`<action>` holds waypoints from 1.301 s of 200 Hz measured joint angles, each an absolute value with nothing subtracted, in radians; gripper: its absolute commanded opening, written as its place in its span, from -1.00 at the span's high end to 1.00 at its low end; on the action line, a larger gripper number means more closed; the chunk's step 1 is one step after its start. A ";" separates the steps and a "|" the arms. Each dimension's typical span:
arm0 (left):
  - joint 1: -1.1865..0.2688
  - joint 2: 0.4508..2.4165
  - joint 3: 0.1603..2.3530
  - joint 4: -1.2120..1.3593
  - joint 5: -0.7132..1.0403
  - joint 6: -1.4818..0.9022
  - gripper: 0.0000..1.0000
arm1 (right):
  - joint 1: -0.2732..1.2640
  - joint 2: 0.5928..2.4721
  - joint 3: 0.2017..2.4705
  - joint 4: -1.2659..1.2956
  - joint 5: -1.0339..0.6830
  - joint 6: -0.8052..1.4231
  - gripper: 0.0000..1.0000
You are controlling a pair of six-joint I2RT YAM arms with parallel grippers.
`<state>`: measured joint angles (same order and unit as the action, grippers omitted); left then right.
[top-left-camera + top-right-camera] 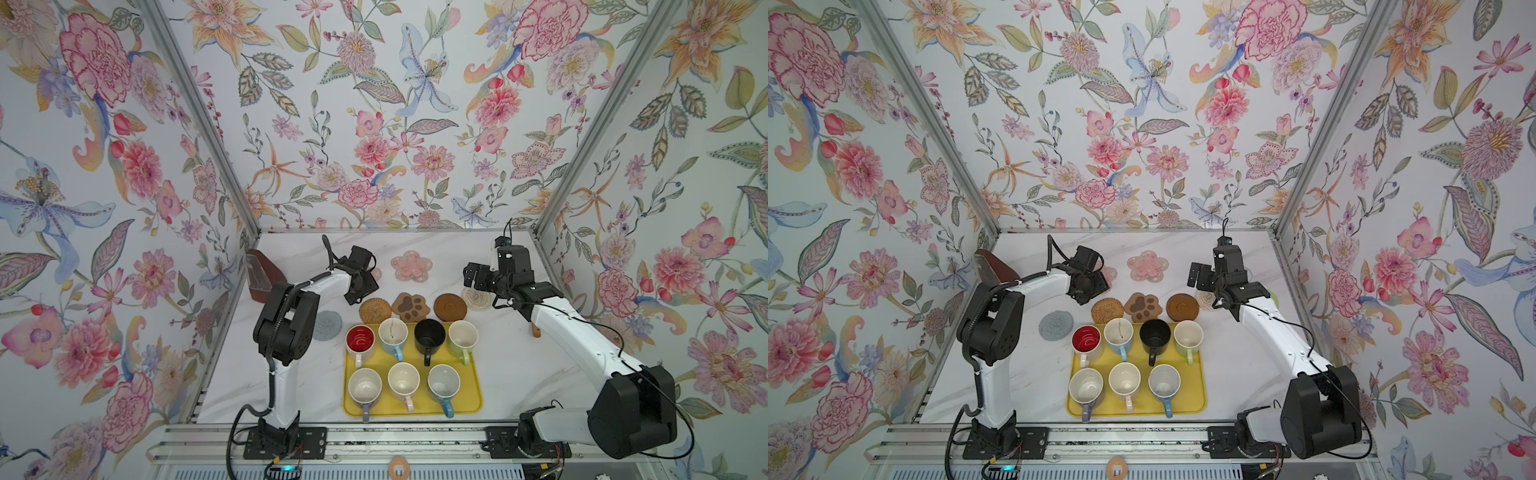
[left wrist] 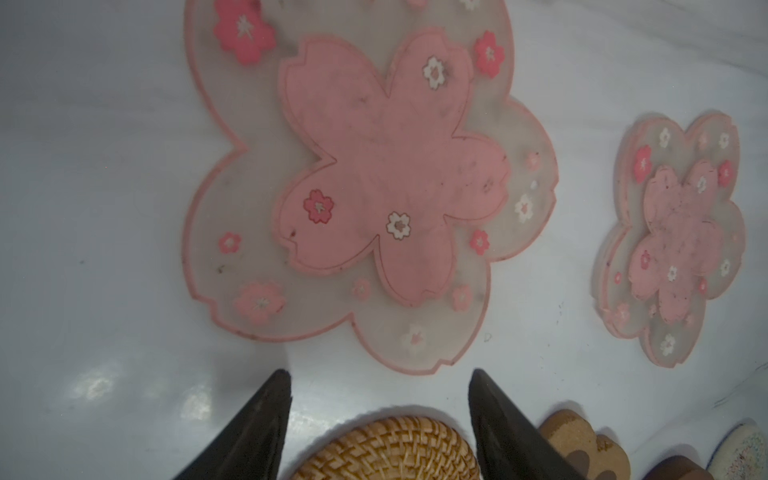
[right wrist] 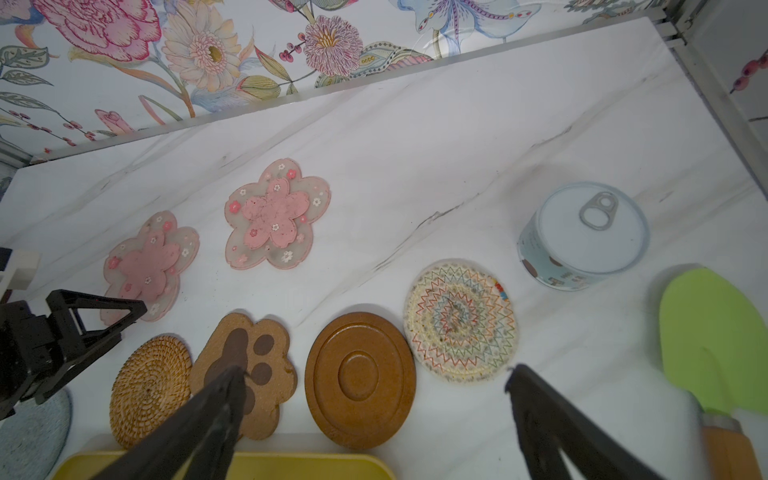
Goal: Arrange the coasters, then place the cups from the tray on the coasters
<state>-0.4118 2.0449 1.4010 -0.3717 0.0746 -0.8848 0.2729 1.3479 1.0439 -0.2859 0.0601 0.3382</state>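
Observation:
Several cups stand on the yellow tray (image 1: 471,401), among them a red-lined one (image 1: 360,338) and a black one (image 1: 429,332). Behind the tray lie the coasters in a row: grey woven (image 1: 327,325), tan rattan (image 1: 375,310), brown paw (image 1: 411,306), dark wooden (image 1: 450,306), pale woven (image 3: 461,320). Farther back lie two pink flower coasters (image 2: 374,174) (image 1: 411,265). My left gripper (image 2: 380,376) hangs open and empty between the rattan coaster and the nearer flower. My right gripper (image 3: 374,374) is wide open above the wooden coaster.
A white-blue tin (image 3: 582,237) and a green scoop with a wooden handle (image 3: 706,340) sit at the right, beside the pale woven coaster. A brown box (image 1: 266,276) leans at the back left. Flowered walls close in three sides.

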 measured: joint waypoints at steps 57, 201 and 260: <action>-0.412 2.084 1.452 -0.363 0.080 -0.889 -0.30 | 0.267 1.340 1.035 -0.286 0.060 0.338 -0.98; -0.412 2.232 1.680 -0.385 0.100 -0.844 -0.31 | 0.247 1.311 1.006 -0.288 0.060 0.338 -0.98; -0.409 2.193 1.694 -0.403 0.086 -0.801 -0.36 | 0.247 1.311 1.006 -0.288 0.060 0.338 -0.99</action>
